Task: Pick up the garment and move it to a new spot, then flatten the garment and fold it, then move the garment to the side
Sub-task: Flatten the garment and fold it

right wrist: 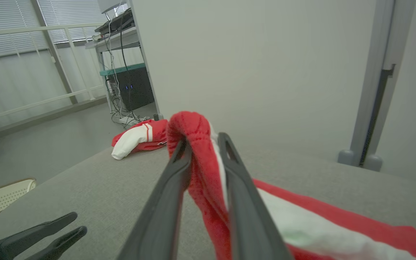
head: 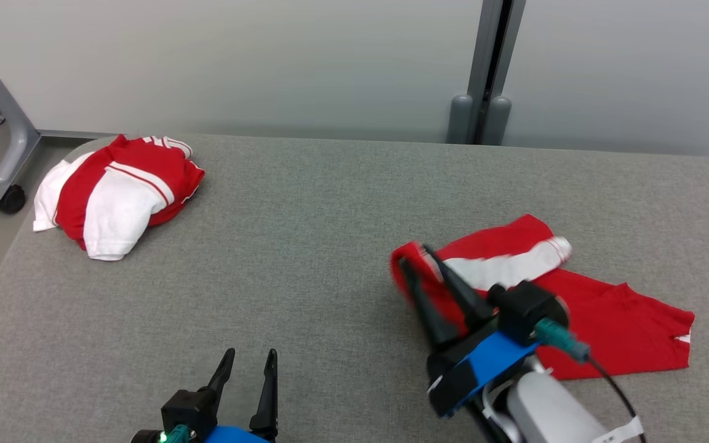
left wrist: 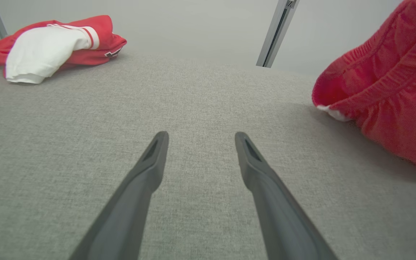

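At right over the table (head: 330, 246), the right gripper (head: 415, 256) seems clamped on the garment (head: 613, 320), limp light cloth best pinched at its hem; left gripper (head: 251, 354) gapes.

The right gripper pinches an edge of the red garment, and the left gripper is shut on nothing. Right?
Not quite. The left gripper is open, with nothing in it, above the grey table, as the left wrist view shows. The right gripper does pinch an edge of the red garment.
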Robot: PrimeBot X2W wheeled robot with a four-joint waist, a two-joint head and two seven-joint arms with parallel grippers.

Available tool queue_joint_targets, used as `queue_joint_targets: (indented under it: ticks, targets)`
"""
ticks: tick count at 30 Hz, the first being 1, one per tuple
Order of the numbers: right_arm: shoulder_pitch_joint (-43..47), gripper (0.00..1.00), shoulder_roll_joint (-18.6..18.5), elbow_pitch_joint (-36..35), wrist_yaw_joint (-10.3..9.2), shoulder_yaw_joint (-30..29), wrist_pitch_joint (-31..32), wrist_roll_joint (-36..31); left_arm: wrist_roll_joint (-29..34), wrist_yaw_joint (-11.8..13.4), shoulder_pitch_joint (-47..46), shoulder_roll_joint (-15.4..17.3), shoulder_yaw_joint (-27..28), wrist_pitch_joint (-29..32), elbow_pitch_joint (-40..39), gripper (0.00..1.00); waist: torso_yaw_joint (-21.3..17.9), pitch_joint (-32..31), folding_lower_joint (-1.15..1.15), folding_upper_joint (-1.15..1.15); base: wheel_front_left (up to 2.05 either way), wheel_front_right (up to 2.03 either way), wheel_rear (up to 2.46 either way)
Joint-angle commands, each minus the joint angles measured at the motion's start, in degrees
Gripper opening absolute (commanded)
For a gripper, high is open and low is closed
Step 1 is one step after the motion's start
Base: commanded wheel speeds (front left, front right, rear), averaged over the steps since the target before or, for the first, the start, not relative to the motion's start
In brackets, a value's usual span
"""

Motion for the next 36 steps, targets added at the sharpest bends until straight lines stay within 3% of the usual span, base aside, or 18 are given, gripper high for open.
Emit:
queue_joint_targets:
  ticks: [1, 5, 7, 11, 21, 28, 36]
  targets:
    - [1.71, 1.00, 0.29, 1.28, 0.01, 6.70, -0.36, 3.57, 0.21, 0.23, -0.79, -0.04, 0.53, -0.27, 0.02, 1.00, 1.14, 0.69, 0.00, 0.00, 0.00, 0.00, 0.00]
    - [2.84, 1.00, 0.15, 0.60, 0.01, 11.74, -0.37, 7.23, 0.53, 0.28, -1.03, -0.03, 1.20, -0.27, 0.01, 1.00, 1.19, 0.70, 0.00, 0.00, 0.00, 0.00, 0.00]
    - [3.38, 1.00, 0.13, 0.37, 0.01, 11.30, -0.38, 7.57, 0.72, 0.48, -0.98, -0.04, 2.05, -0.27, -0.13, 1.00, 0.64, 0.39, 0.00, 0.00, 0.00, 0.00, 0.00]
    - [4.99, 1.00, 0.21, 0.08, 0.01, 6.18, -0.39, 4.66, 1.25, 0.79, -0.59, -0.04, 3.56, -0.27, -0.77, 1.00, -1.16, -0.59, 0.00, 0.00, 0.00, 0.00, 0.00]
    - [12.22, 1.00, 0.14, -1.30, 0.01, -12.90, -0.39, -3.89, 1.85, 2.20, 0.39, -0.02, 6.48, -0.27, -1.87, 1.00, -5.93, -2.76, 0.00, 0.00, 0.00, 0.00, 0.00]
    - [16.39, 1.00, 0.01, 0.54, 0.01, -17.77, -0.39, -8.00, 2.66, 2.59, 2.75, -0.04, 7.84, -0.27, -2.22, 1.00, -8.06, -3.86, 0.00, 0.00, 0.00, 0.00, 0.00]
    - [18.62, 1.00, 0.30, 1.69, 0.01, -18.05, -0.40, -7.75, 0.82, 1.90, 4.09, -0.03, 6.13, -0.27, -2.50, 1.00, -8.15, -4.48, 0.00, 0.00, 0.00, 0.00, 0.00]
